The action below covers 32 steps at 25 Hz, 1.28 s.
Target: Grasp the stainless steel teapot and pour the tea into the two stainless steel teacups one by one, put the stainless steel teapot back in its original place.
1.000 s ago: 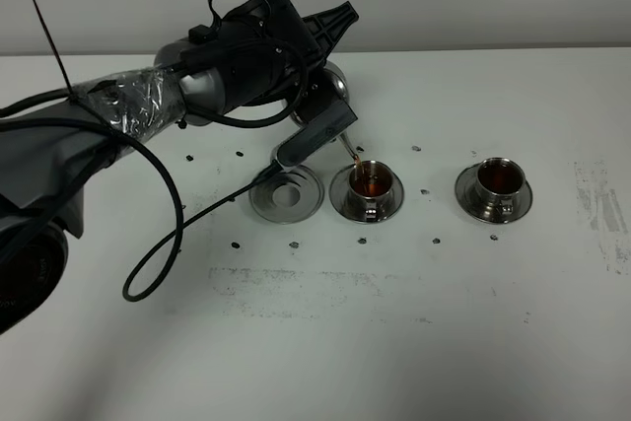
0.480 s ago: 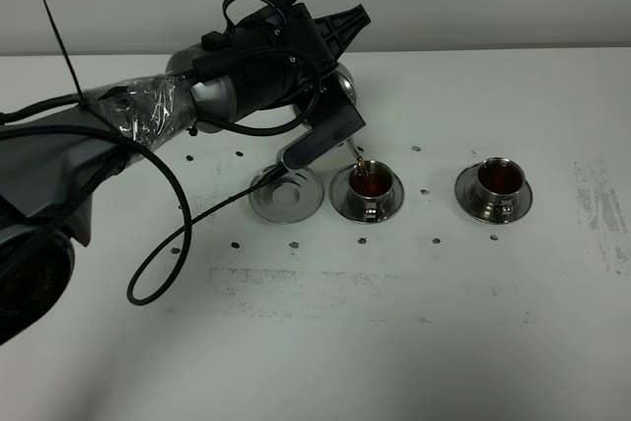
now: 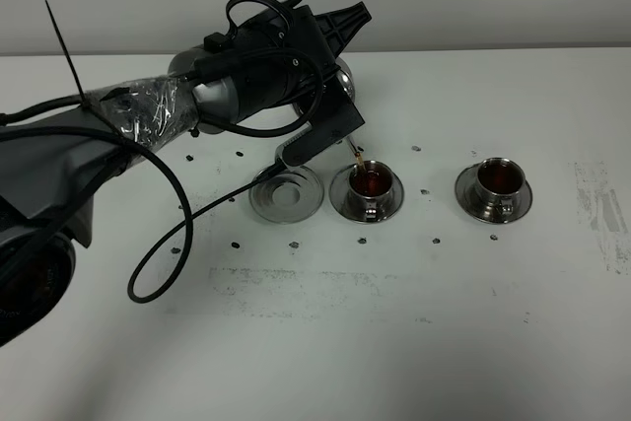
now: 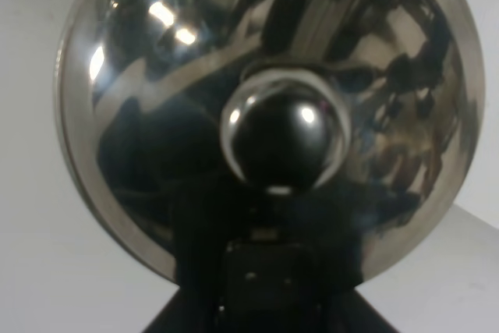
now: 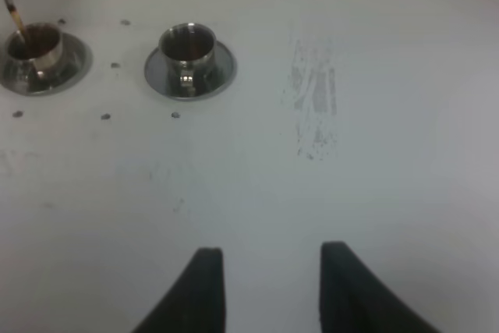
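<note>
"Teapot (image 4: 281,130) first: where is it?"

"Up off the table (image 3: 394,342), above the far edge of the empty saucer (image 3: 287,194). It is tipped so that its spout (image 3: 353,148) points away from the saucer and ends over the near cup (image 3: 367,184), the one just beside the saucer. A thin brown thread of tea runs from the spout into that cup."

"What holds it?"

"The left gripper (image 3: 325,96), clamped on the pot. I judge it has the handle (the wrist view shows only the lid knob and bulging steel, so the grip itself is hidden)."

"And the far cup (image 3: 493,182)?"

"It sits past the near cup, in line with the saucer, and has dark tea in it too. Pouring looks almost finished."

"What does the return depend on?"

"The saucer lies below the gripper, a little to the side opposite the spout. The pot's lid-to-base axis leans toward the near cup. It should come upright first, then move over the saucer's middle and go down."

"Could the other arm help?"

"The right gripper (image 5: 269,286) hangs empty with its jaws apart, out beyond both cups from the saucer. The left is far nearer."
</note>
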### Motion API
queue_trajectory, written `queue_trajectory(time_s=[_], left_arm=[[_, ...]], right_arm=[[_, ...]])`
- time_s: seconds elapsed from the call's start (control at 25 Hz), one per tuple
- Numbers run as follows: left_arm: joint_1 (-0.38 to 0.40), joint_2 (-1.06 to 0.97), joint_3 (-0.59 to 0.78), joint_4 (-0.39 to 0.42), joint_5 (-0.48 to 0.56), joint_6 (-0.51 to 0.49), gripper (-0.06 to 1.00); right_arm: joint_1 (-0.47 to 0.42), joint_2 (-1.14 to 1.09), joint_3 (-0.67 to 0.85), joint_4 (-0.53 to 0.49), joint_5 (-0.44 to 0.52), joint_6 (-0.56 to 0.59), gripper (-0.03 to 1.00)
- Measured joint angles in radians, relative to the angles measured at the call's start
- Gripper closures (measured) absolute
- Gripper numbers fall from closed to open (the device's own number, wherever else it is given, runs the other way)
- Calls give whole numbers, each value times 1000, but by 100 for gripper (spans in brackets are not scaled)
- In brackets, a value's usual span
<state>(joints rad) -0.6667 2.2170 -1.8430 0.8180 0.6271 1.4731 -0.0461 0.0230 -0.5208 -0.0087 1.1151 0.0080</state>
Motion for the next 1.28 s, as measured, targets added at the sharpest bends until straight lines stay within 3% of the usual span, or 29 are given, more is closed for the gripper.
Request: queue_trajectory(time_s=[0.76,1.28], left_arm=[[-9,0,0,19,-4,-15,74],[12,0,0,-106,-3,-19,74]], right_arm=[[0,0,0,0,0,0,65],[0,0,0,0,0,0,65]])
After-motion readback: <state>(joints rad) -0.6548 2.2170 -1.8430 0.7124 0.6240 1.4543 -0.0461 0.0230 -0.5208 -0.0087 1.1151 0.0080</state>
